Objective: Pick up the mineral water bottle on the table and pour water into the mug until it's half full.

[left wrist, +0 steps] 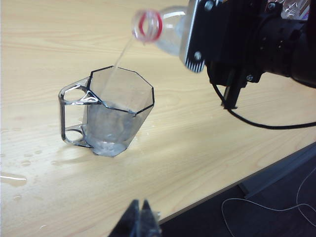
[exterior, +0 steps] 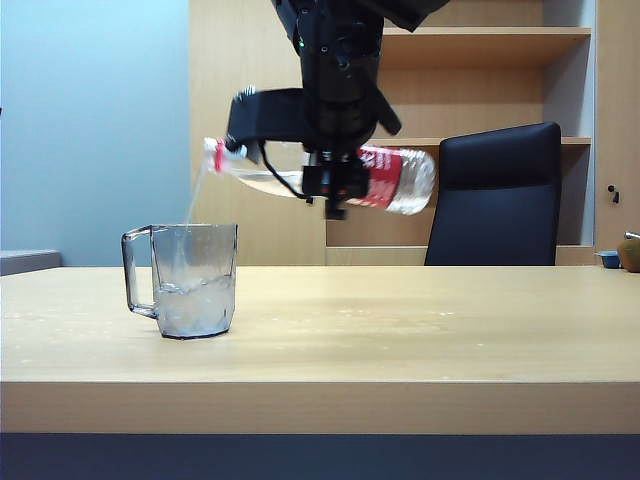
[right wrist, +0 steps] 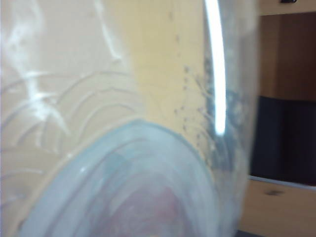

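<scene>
The mineral water bottle lies almost level in the air above the table, its red-ringed mouth tipped slightly down over the mug. My right gripper is shut on the bottle's middle from the side. A thin stream of water runs from the mouth into the grey-tinted mug, which stands upright at the left and holds water in its lower part. In the right wrist view the bottle fills the picture and hides the fingers. My left gripper is shut and empty, hovering near the table's front edge, short of the mug.
A black chair and wooden shelves stand behind the table. A black cable hangs from the right arm over the table. Small water drops lie beside the mug's handle. A brown object sits at the far right.
</scene>
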Robot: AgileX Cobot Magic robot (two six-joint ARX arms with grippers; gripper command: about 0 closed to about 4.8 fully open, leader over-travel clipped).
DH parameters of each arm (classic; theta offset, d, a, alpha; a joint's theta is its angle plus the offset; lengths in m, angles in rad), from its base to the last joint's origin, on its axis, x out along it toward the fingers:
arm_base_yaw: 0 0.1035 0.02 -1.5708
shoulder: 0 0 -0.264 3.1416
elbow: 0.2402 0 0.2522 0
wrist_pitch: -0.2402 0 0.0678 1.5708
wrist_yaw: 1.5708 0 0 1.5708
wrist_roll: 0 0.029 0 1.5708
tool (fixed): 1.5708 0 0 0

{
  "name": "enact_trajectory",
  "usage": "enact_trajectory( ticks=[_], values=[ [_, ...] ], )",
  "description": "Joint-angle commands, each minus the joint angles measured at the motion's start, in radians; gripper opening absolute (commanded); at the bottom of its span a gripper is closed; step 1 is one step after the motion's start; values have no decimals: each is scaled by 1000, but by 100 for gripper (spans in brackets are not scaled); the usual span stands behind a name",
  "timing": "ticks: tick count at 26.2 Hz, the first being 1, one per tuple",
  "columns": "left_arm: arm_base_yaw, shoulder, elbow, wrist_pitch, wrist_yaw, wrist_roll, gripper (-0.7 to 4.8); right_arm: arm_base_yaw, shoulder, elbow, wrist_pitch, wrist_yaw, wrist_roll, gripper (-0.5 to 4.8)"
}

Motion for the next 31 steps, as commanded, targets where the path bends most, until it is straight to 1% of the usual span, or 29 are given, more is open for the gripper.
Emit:
enact_trajectory(
  ticks=[1,3,5,9,14,15,19,20,22,24,26,28,31],
  values=[
    [0,0,3,10,3,-3,-2,0,-10,4,-23,-120,403,243],
    [0,0,3,10,3,-3,-2,-5,-10,-8,-15,-167,566,243],
    [0,0,3,10,3,-3,-2,-15,-11,-37,39,-211,678,250],
    [0,0,3,10,3,-3,-2,-21,-14,-125,215,-235,786,255],
    [0,0,3,10,3,-3,-2,-39,-47,-301,529,-303,881,255],
    [0,0,3,10,3,-3,-2,-50,-56,-369,645,-328,927,255],
    [0,0,3,9,3,-3,-2,-101,-59,-514,901,-424,1101,255],
    [0,-1,3,10,3,-3,-2,-113,-59,-541,942,-444,1131,255],
    [0,0,3,10,3,-3,-2,-136,-59,-592,1014,-482,1150,255],
    [0,0,3,10,3,-3,-2,-155,-58,-625,1052,-509,1149,256],
    [0,0,3,10,3,-3,-2,-183,-51,-653,1061,-547,1149,256],
    [0,0,3,10,3,-3,-2,-203,-37,-665,1060,-541,1143,257],
    [0,0,3,10,3,-3,-2,-214,-23,-669,1060,-541,1091,293]
  ],
)
